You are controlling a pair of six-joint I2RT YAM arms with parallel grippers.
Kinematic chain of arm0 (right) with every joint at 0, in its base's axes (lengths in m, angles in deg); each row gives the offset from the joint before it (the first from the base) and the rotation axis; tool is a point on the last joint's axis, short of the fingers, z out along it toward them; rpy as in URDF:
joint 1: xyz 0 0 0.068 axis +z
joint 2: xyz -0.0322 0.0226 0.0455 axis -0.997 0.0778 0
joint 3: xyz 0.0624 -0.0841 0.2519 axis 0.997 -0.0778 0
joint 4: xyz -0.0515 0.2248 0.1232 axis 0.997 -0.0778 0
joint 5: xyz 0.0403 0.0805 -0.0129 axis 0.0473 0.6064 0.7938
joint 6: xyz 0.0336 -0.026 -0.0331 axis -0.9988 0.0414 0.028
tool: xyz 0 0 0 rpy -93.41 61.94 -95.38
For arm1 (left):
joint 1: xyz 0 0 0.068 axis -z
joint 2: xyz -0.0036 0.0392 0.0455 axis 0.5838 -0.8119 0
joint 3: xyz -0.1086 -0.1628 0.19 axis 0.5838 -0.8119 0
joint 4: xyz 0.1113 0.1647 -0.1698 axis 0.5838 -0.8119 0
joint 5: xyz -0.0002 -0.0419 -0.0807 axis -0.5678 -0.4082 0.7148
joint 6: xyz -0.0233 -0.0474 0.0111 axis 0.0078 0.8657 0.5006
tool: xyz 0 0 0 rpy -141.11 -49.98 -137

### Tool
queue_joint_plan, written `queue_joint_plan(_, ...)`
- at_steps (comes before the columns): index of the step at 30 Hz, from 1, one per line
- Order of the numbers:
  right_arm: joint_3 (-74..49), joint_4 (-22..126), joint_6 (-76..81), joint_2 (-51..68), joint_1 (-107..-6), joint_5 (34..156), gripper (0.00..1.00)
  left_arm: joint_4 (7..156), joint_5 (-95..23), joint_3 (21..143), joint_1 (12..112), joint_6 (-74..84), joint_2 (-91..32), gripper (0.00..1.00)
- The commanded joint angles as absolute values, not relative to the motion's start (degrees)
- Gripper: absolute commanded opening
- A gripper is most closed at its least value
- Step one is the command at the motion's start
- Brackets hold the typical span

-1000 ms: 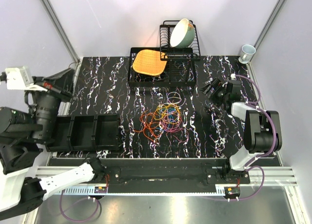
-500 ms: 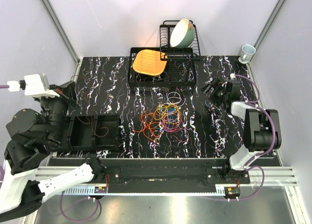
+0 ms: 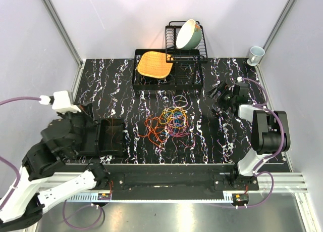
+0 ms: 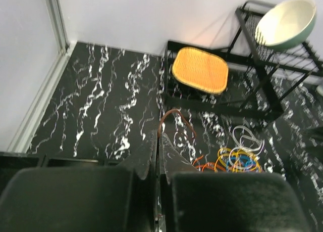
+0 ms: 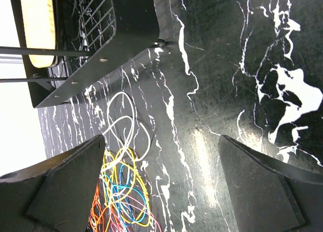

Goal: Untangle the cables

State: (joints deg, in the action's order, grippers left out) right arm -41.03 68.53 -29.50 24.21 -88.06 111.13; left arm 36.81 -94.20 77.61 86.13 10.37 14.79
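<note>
**Table Surface and Contents**

The table (image 3: 111, 83) has a black top with white marble veining and is enclosed by pale walls on three sides. The following items rest on it:

- Cables (image 3: 169, 122): a loose tangle of thin orange-red, yellow, blue and purple loops at the centre.
- Tray (image 3: 135, 76): black, at the far edge, behind the tangle and apart from it.
- Bin (image 3: 123, 136): black, with compartments, near the left front edge. Its left part is hidden.
- Cup (image 3: 256, 54): pale, at the far right corner.
</note>
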Motion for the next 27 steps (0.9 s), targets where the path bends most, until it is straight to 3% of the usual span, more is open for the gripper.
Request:
queue_joint_plan(1,-38.5,70.5,-29.7,24.2,-88.3,112.9,1.0,34.9,-94.1,75.3,86.3,16.0,13.3,0.0)
queue_joint_plan(14,-38.3,70.6,-30.0,24.7,-88.3,113.8,1.0,4.2,-102.0,82.9,86.3,49.5,7.8,0.0)
queue_joint_plan(20,-38.3,70.5,-30.1,24.7,-88.3,113.9,1.0,-3.0,-97.4,82.7,86.3,58.0,3.8,0.0)
queue_joint_plan(27,-38.3,70.6,-30.3,24.9,-88.3,114.3,1.0,0.1,-97.9,74.4,86.2,60.3,4.0,0.0)
